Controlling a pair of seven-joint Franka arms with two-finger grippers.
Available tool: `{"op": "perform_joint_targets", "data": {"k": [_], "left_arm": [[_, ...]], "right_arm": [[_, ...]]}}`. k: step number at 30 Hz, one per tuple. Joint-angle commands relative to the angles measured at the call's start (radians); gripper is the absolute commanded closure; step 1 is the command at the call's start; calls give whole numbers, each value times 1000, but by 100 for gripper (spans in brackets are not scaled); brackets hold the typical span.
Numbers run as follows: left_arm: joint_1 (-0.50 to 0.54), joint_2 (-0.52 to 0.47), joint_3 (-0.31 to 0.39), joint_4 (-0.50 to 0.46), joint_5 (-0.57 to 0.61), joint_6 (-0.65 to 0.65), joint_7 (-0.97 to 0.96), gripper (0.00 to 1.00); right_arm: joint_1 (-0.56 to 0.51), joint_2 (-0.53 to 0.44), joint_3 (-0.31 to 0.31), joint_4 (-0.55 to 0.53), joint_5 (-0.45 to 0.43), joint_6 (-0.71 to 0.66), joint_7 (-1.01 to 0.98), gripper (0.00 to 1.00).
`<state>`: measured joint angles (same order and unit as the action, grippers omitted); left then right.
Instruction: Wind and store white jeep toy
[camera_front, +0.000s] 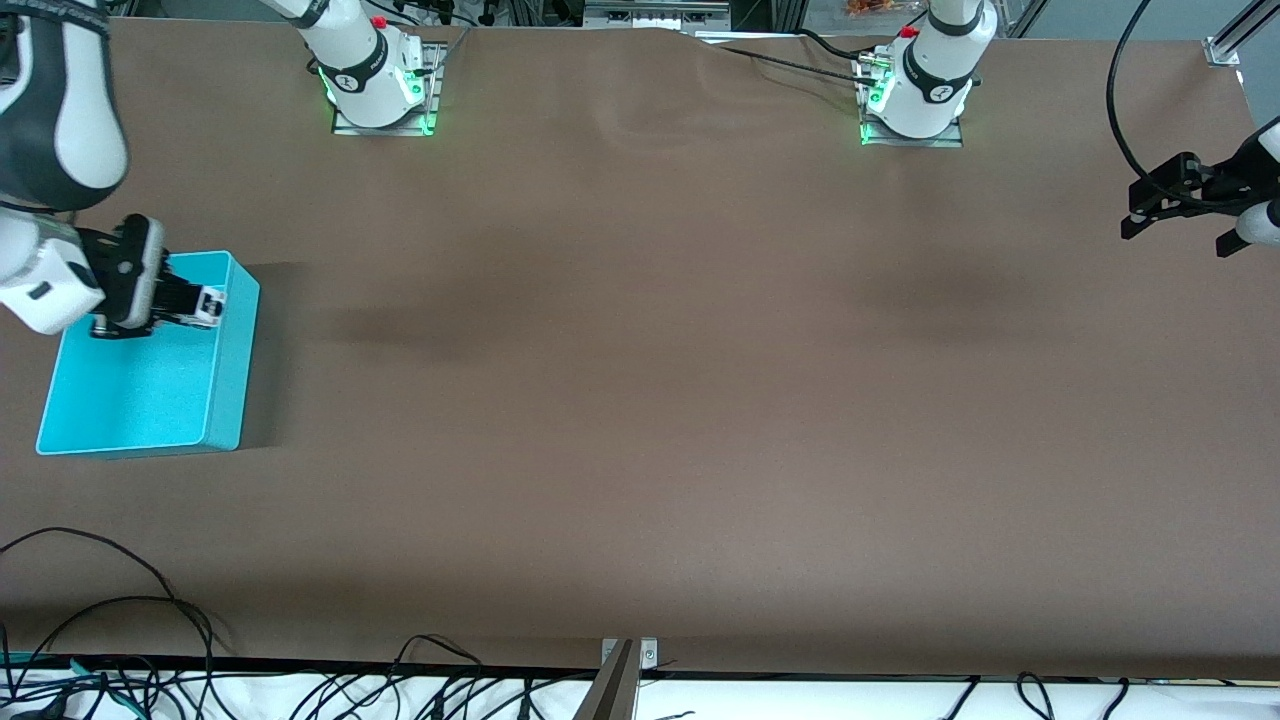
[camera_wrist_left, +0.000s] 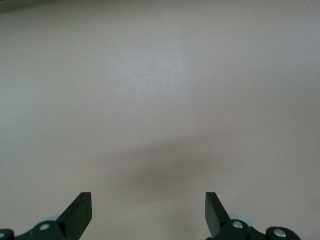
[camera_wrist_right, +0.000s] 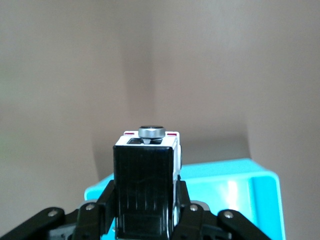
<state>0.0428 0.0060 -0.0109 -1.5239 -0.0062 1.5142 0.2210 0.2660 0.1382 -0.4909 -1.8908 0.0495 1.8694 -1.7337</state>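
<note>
Right gripper (camera_front: 200, 303) clamped on white jeep toy (camera_front: 211, 303), over cyan bin (camera_front: 225, 400) at nine o'clock of table (camera_front: 640, 400). Probably light, rigid, slick plastic; best pinched across flat sides. Left gripper (camera_wrist_left: 149, 212) wide open, empty, waiting at three o'clock.

- My right arm's upper links run off the front view's edge, so only the wrist and my right gripper (camera_front: 190, 303) show over the cyan bin (camera_front: 225, 380).
- The white jeep toy (camera_front: 211, 304) is too small there for any detail.
- In my right wrist view, my fingers (camera_wrist_right: 187, 202) cover the jeep's sides and wheels, and the frame crops its lower end.
- The bin's floor is mostly hidden there.
- My left gripper (camera_front: 1175, 215) sits at the frame's edge, its arm cut off.
</note>
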Motion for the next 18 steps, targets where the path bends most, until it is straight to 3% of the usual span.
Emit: {"op": "perform_joint_targets", "data": {"k": [1,9,18], "left_arm": [[0,17,-3,37,-1,-25,-3,0],[0,15,-3,37,-1,-25,-3,0],[0,15,-4,39,0,-25,-3,0]], "right_arm": [[5,3,-89,-10,19,4,-104,88],[-117,96,-115,-10,150,16,-311,88],[-189,213,-115,-8,230,105,-438,88]]}}
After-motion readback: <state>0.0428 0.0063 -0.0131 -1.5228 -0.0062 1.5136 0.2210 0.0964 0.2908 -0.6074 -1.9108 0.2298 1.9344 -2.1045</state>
